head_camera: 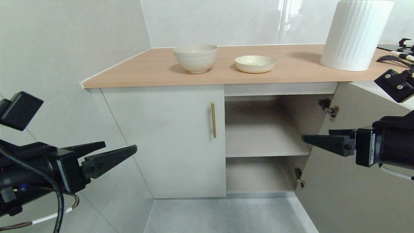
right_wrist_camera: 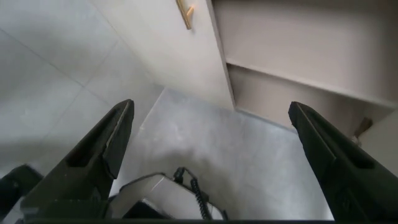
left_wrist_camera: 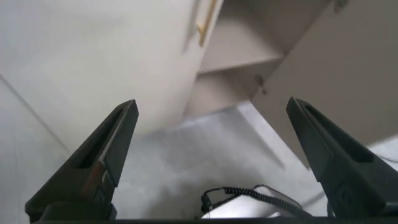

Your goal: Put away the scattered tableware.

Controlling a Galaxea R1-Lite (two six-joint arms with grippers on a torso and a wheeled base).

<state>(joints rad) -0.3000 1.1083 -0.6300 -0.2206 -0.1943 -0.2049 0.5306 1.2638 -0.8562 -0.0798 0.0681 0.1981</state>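
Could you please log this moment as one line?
left hand open, empty | right hand open, empty | bowl, dish on counter | right cabinet door open

Wooden countertop [head_camera: 155,69] carries a bowl [head_camera: 195,58], shallow dish [head_camera: 255,63], ribbed white container [head_camera: 354,35]

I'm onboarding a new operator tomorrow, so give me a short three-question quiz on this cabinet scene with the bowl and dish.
1. True or false: the left gripper and the right gripper are both open, holding nothing.
2. Which of the cabinet's doors stand open? A) neither B) only the right door C) both
3. Fill in: on the countertop, the shallow dish sits between the deep bowl and the white ribbed ____.
Key: 1 true; 2 B; 3 container.
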